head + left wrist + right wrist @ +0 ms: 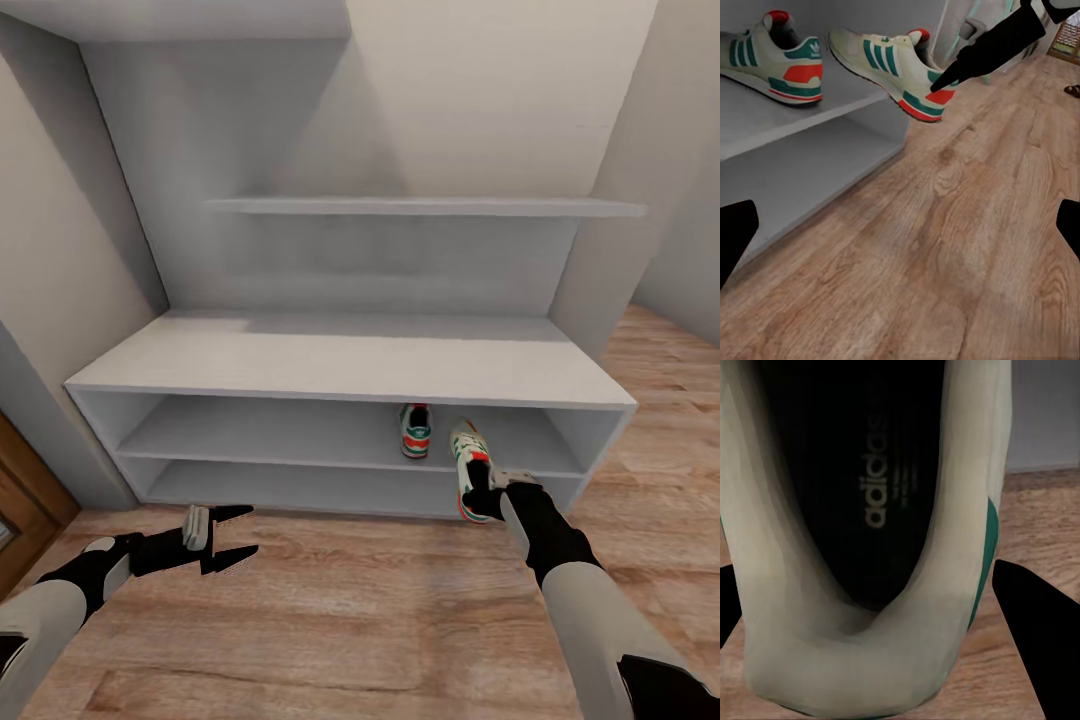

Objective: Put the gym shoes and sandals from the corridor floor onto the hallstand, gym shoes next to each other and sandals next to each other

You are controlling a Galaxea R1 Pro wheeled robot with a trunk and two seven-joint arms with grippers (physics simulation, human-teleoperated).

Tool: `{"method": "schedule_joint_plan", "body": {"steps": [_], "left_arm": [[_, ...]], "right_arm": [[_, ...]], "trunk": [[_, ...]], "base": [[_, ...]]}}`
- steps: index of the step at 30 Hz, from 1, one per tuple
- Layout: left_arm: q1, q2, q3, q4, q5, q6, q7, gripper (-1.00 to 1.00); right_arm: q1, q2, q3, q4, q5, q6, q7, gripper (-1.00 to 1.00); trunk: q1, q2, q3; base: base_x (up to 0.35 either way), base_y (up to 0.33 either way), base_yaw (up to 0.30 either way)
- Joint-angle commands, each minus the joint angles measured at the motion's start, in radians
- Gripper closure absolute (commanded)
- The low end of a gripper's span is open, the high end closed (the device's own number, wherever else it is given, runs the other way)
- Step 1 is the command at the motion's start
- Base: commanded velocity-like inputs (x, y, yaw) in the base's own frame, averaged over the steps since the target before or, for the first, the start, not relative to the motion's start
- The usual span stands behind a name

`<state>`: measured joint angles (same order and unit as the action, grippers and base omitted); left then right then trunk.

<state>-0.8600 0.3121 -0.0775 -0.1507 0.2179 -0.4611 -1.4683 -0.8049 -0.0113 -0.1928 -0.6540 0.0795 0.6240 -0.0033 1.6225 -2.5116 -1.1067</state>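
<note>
Head view: right gripper (487, 492) around gym shoe (468, 470) at hallstand (350, 365).

Right pincer (480, 487): closed around the heel of one gym shoe (468, 470), toe over the hallstand's (350, 365) upper shelf edge
Second gym shoe (416, 430): on that shelf, just left of and beyond the right pincer
Left pincer (232, 532): over the corridor floor (380, 600), before the hallstand, well left of the right pincer
</note>
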Motion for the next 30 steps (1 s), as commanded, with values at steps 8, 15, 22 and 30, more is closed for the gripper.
{"method": "schedule_joint_plan", "body": {"steps": [8, 15, 22, 30], "left_arm": [[-0.001, -0.007, -0.008, 0.000, 0.009, -0.007, -0.001, -1.00], [-0.001, -0.013, -0.007, 0.000, 0.009, -0.007, -0.001, -1.00], [-0.001, -0.014, -0.008, 0.000, 0.009, -0.007, -0.001, -1.00], [-0.001, -0.015, -0.008, 0.000, 0.008, -0.007, -0.001, -1.00]], "right_arm": [[0.000, 0.001, -0.002, -0.002, 0.007, 0.005, 0.002, 1.00], [0.000, 0.001, -0.002, -0.001, 0.007, 0.006, 0.002, 1.00], [0.000, 0.001, -0.002, -0.001, 0.007, 0.005, 0.002, 1.00], [0.000, 0.001, -0.002, -0.001, 0.007, 0.005, 0.002, 1.00]], "trunk": [[0.000, 0.000, -0.001], [0.000, 0.000, -0.001], [0.000, 0.000, -0.001], [0.000, 0.000, -0.001]], "base": [[0.336, -0.054, 0.000], [0.082, -0.059, 0.000], [0.224, -0.001, 0.000], [0.096, 0.014, 0.000]]}}
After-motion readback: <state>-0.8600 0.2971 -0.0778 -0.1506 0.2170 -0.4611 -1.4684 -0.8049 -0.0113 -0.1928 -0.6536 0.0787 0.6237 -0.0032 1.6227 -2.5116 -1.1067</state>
